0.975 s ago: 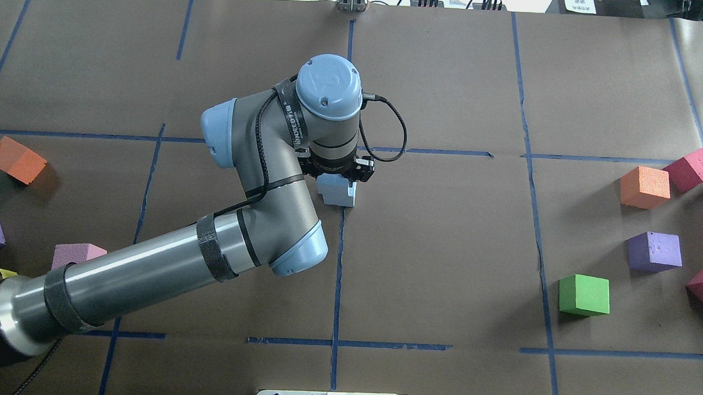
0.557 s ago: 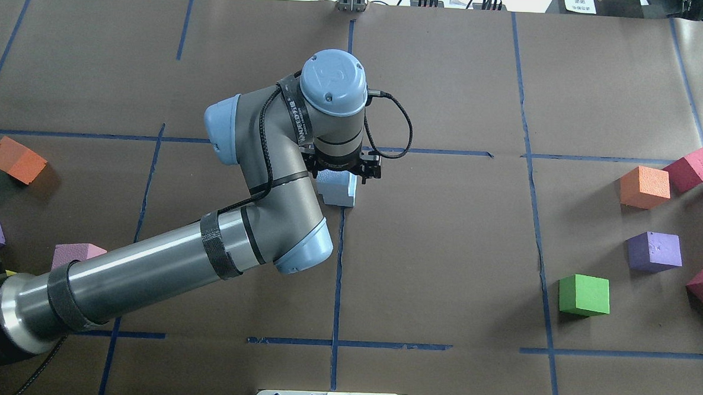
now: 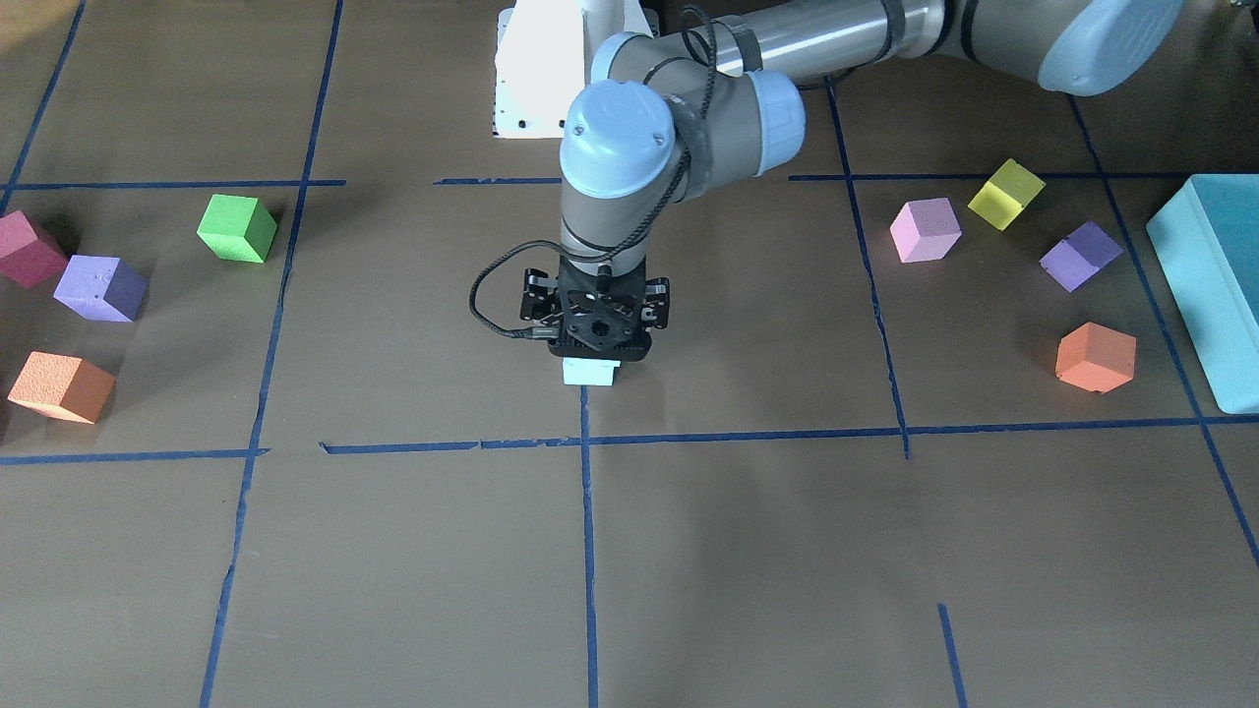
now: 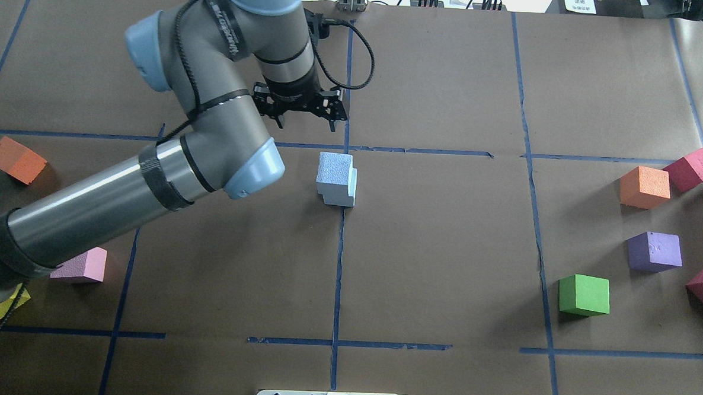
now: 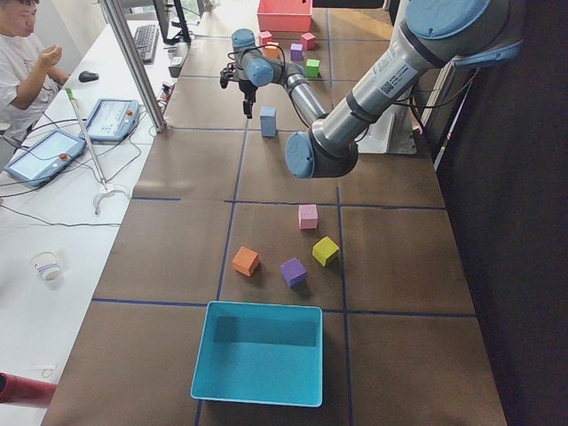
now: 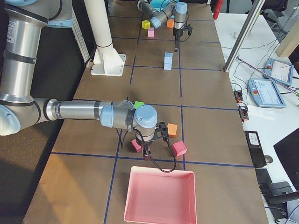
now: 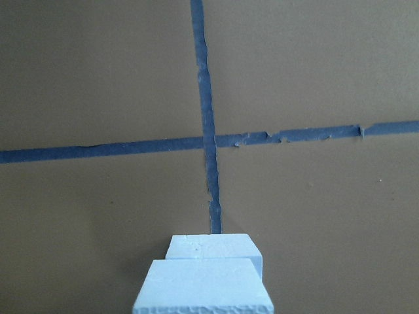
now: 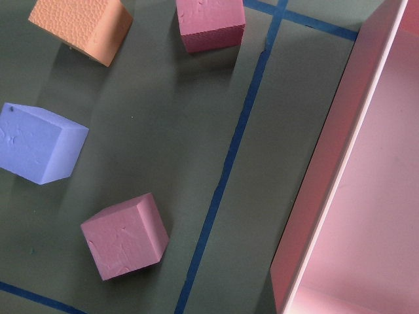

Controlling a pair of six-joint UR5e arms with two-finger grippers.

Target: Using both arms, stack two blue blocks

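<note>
The two blue blocks stand stacked at the table's middle, on a tape line just beside a crossing. The upper block (image 4: pixel 334 168) sits slightly offset on the lower block (image 4: pixel 347 192). The stack also shows in the left wrist view (image 7: pixel 203 288) at the bottom edge, and in the front view (image 3: pixel 590 373). My left gripper (image 4: pixel 304 115) hangs high above the stack, open and empty; it also shows in the front view (image 3: pixel 595 339). My right gripper (image 6: pixel 147 156) shows only in the right side view, low over maroon cubes by the pink tray; it is open.
On my left lie loose cubes: orange (image 4: pixel 15 159), pink (image 4: pixel 81 266), yellow (image 4: pixel 2 307). On my right lie cubes: green (image 4: pixel 584 295), purple (image 4: pixel 655 251), orange (image 4: pixel 644 186), red (image 4: pixel 693 168). A teal box (image 3: pixel 1210 285) is at the left end and a pink tray (image 6: pixel 161 196) at the right end.
My left gripper was down around the upper blue block. It has now lifted well clear, leaving that block resting on the lower one. The blocks have not shifted.
</note>
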